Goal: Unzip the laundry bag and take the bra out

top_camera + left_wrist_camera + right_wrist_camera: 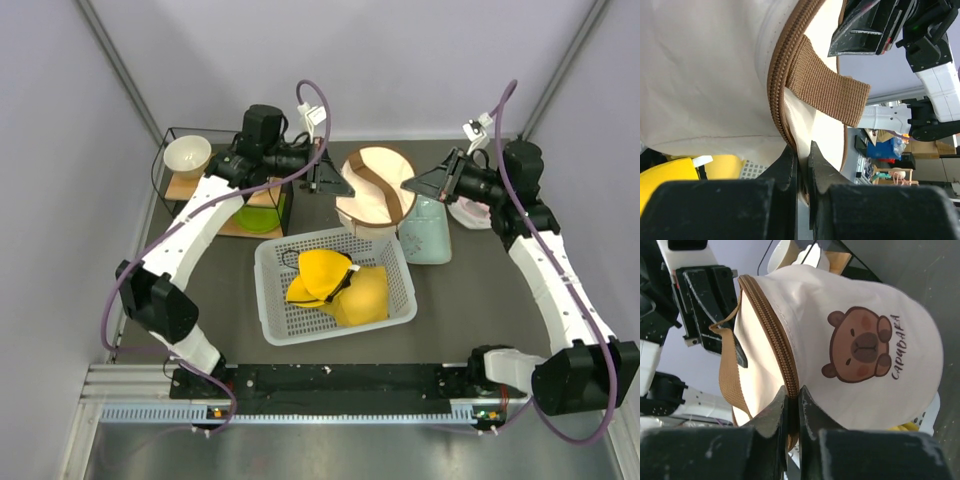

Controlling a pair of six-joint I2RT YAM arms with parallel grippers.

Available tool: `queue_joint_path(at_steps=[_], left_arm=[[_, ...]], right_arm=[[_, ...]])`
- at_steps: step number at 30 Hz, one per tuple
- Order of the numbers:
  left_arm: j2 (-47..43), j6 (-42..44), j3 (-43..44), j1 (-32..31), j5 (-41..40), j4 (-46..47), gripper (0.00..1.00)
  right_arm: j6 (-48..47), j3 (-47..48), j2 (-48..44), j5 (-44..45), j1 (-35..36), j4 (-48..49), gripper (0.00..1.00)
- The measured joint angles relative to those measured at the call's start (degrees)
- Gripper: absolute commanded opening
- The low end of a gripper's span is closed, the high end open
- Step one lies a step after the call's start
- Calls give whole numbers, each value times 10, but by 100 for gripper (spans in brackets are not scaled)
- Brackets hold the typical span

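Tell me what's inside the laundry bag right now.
Nothing inside shows. The laundry bag is closed. Its brown zipper is shut along the whole stretch in view, and the cream fabric covers everything, so whatever it holds is hidden in all three views.

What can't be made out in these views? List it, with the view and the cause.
- Bra: seen in no view; the fabric of the zipped laundry bag hides its contents.
- Zipper pull: both wrist views; the zipper vanishes between the shut fingers of the left gripper and the right gripper.
- Bag's side: top external shows only its round end.
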Motion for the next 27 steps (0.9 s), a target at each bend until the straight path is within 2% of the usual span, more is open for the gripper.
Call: queue_joint_path(at_steps=[1, 2, 3, 4, 5, 7, 9, 12, 15, 18, 20, 27], left_arm=[[5, 1, 7, -1, -2, -3, 12], [11, 1, 15, 0, -6, -8, 31], [14, 2, 22, 0, -16, -12, 68], [16, 7, 27, -1, -30, -15, 80], [17, 6, 33, -2, -55, -17, 88], [16, -3, 43, -5, -103, -21, 96], [13, -14, 46, -6, -147, -22, 97], [-1, -40, 40, -7, -204, -28, 93], [-57, -95, -29, -6, -246, 4, 91], [-139, -176, -154, -7, -262, 78, 94], [-168, -224, -205, -10, -264, 109, 96], [-133, -328, -227, -25, -254, 193, 96]], right_arm=[[6, 0, 2, 5, 0, 5, 0], [13, -1, 4, 13, 0, 7, 0], [20, -2, 5, 25, 1, 9, 0], [25, -4, 5, 37, 2, 13, 0], [36, -8, 4, 53, 3, 14, 0], [62, -25, -3, 104, 7, 20, 0], [92, -51, -19, 155, 7, 25, 0], [131, -81, -43, 216, 7, 32, 0], [160, -85, -57, 259, 7, 40, 0], [179, -86, -63, 283, 7, 48, 0], [187, -86, -64, 291, 7, 55, 0], [205, -94, -64, 296, 7, 82, 0]])
